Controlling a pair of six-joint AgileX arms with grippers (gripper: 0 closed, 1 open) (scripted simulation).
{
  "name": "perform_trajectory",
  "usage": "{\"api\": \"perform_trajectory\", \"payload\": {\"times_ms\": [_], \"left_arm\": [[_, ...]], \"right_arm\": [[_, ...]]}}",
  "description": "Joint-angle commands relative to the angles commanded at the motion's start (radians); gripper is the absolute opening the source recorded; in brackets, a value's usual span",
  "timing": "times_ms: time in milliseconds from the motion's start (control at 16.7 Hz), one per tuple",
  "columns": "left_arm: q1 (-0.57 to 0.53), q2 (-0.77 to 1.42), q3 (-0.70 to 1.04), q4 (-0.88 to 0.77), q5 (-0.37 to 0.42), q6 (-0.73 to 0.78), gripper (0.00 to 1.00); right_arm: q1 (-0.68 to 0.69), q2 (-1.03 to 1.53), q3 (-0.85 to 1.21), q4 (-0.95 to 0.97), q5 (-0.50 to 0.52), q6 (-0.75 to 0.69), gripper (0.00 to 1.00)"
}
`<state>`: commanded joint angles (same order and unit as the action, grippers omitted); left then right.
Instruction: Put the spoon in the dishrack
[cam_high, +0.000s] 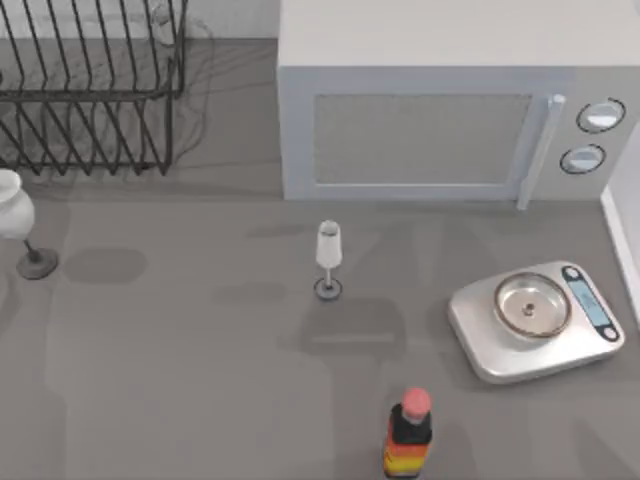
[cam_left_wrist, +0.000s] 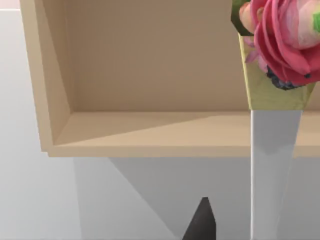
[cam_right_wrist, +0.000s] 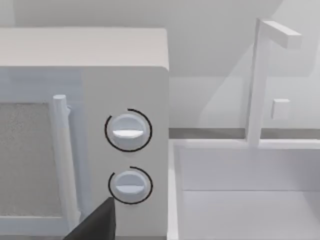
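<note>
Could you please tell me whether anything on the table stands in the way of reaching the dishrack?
Mostly no. The dishrack sits at the table's far left. A white stemmed object stands in front of its left end, and the microwave stands apart on its right. The approach from mid-table looks free.
</note>
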<state>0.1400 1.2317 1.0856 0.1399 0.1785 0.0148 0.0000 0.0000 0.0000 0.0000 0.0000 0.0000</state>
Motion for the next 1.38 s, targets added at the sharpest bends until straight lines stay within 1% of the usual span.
{"api": "perform_trajectory", "payload": {"times_ms": [300,480,660,960,1380], "left_arm": [[-0.038,0.311,-0.08,0.406,-0.038,0.004,0.0],[-0.059,0.448,-0.128,0.59,-0.059,0.003,0.0],[-0.072,0.517,-0.158,0.681,-0.071,0.001,0.0],[-0.073,0.524,-0.162,0.69,-0.073,0.001,0.0],[-0.073,0.524,-0.162,0.69,-0.073,0.001,0.53]], "right_arm": [[0.0,0.0,0.0,0.0,0.0,0.0,1.0],[0.0,0.0,0.0,0.0,0.0,0.0,1.0],[0.0,0.0,0.0,0.0,0.0,0.0,1.0],[0.0,0.0,0.0,0.0,0.0,0.0,1.0],[0.0,0.0,0.0,0.0,0.0,0.0,1.0]]}}
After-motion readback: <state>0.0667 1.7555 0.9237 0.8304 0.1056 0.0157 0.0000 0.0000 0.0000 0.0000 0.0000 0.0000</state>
